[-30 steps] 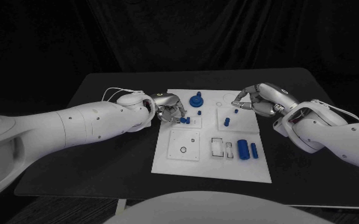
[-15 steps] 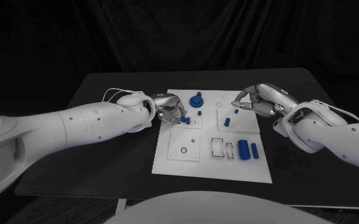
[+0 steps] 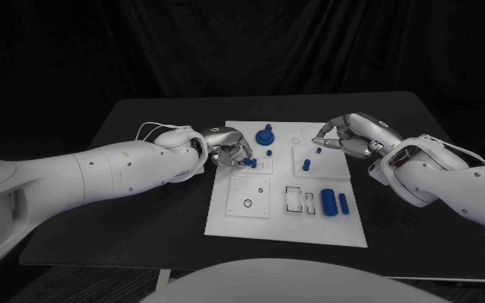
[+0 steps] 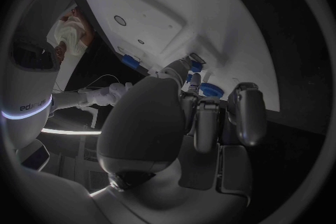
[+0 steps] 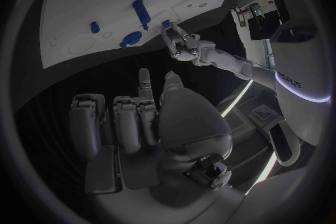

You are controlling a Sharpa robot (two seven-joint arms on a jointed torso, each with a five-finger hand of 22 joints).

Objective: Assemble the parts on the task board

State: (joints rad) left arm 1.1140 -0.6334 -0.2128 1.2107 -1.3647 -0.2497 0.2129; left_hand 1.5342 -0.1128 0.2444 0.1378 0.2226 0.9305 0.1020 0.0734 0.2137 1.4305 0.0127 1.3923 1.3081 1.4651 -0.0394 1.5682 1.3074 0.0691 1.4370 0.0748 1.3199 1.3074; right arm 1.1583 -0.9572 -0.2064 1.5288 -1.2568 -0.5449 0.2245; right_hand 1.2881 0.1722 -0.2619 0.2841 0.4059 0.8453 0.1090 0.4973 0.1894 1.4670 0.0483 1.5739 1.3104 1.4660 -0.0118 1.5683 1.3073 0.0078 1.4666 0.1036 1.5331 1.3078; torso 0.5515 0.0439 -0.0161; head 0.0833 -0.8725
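Note:
The white task board (image 3: pixel 286 212) lies mid-table. My left hand (image 3: pixel 230 147) reaches over its left edge, and its fingertips pinch a small blue part (image 3: pixel 247 163) above the board; the same part (image 5: pixel 167 24) shows at those fingertips in the right wrist view. A blue gear-like part (image 3: pixel 265 136) stands just beyond it. My right hand (image 3: pixel 349 135) hovers over the board's far right corner with its fingers curled in, holding nothing. Two small blue pegs (image 3: pixel 318 151) stand on the board near it. Two blue cylinders (image 3: pixel 333 202) lie at the board's near right.
A square plate with a round hole (image 3: pixel 249 198) and two rectangular slots (image 3: pixel 294 200) sit in the board's near half. Bare black table (image 3: pixel 151 212) surrounds the board. A thin white cable (image 3: pixel 153 124) loops above my left wrist.
My left forearm has shifted slightly while its fingertips stay on the small blue part. The right hand has not visibly moved.

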